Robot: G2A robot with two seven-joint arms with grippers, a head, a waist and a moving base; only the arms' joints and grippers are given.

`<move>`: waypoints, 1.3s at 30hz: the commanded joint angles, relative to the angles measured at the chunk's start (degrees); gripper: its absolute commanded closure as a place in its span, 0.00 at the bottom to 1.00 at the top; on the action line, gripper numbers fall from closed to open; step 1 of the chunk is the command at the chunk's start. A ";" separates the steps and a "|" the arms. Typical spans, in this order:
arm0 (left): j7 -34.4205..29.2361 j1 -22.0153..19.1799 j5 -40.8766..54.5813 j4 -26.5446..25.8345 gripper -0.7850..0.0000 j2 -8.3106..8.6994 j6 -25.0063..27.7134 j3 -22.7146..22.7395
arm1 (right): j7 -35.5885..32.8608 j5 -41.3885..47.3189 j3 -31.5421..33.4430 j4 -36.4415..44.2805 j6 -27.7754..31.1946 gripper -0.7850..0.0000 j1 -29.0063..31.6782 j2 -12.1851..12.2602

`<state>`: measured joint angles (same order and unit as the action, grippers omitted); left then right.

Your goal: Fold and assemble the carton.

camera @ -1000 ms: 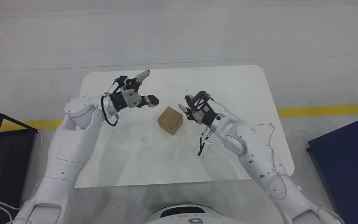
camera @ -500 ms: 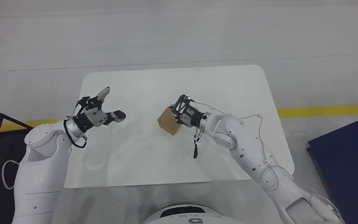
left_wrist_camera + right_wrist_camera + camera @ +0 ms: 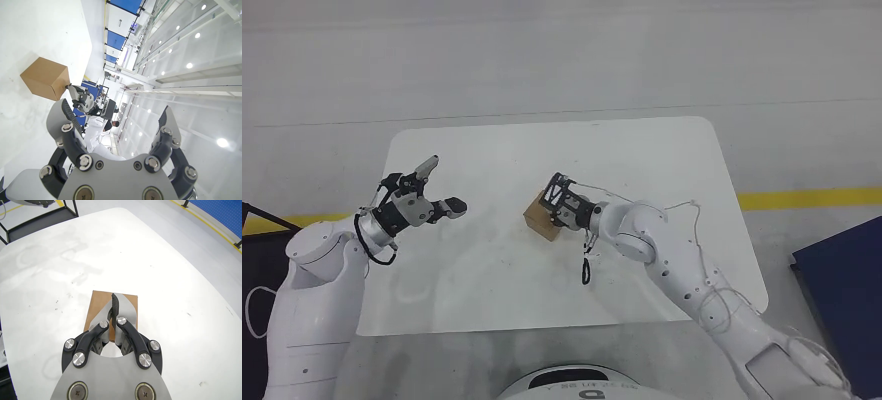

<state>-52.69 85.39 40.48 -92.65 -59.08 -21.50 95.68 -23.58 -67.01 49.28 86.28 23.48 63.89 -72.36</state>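
Over the last second the left claw (image 3: 445,184) had pulled well away from the box (image 3: 536,218) to the table's (image 3: 662,150) left side, where it hung wide open with nothing in it. Meanwhile the right claw (image 3: 560,197) had come in from just beside the box and settled onto its top. Its two fingers (image 3: 115,306) were pressed flat together, gripping nothing and bearing down on the lid. From the left wrist view its tip (image 3: 70,88) touched the box (image 3: 45,77) at an upper edge.

The box stood near the middle of the table, looking closed on every side I could see. To my eye the folding was nearly done, and this was a last press to seat the top flap.

A loose black cable (image 3: 586,262) dangled from the right arm over the table just beside the box. A black rack (image 3: 37,217) stood off the table's left side. Nothing lay between the claws and the box.
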 commanded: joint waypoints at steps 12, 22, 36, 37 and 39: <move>0.00 0.00 0.00 0.00 0.00 0.00 0.00 0.00 | 4.60 0.25 8.47 3.84 0.68 1.00 8.31 2.27; 1.65 0.57 -0.95 0.09 0.00 0.01 0.20 -0.11 | 2.67 1.64 25.04 9.49 4.39 1.00 27.93 6.67; 8.16 -24.61 -17.79 20.70 0.00 -2.72 -2.60 -24.28 | 13.95 -0.26 34.91 25.07 -0.09 1.00 45.97 8.17; 9.89 -26.71 -18.24 22.65 0.00 -3.32 -3.11 -26.26 | 15.02 -0.65 35.69 26.15 -0.69 1.00 47.68 8.23; 11.89 -30.02 -16.13 26.68 0.00 -4.79 -3.55 -29.92 | 17.17 -1.36 36.68 27.89 -1.53 1.00 50.57 8.30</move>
<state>-41.92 57.24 22.83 -68.31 -63.15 -24.86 67.98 -7.41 -68.09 85.57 113.47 22.31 113.04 -64.08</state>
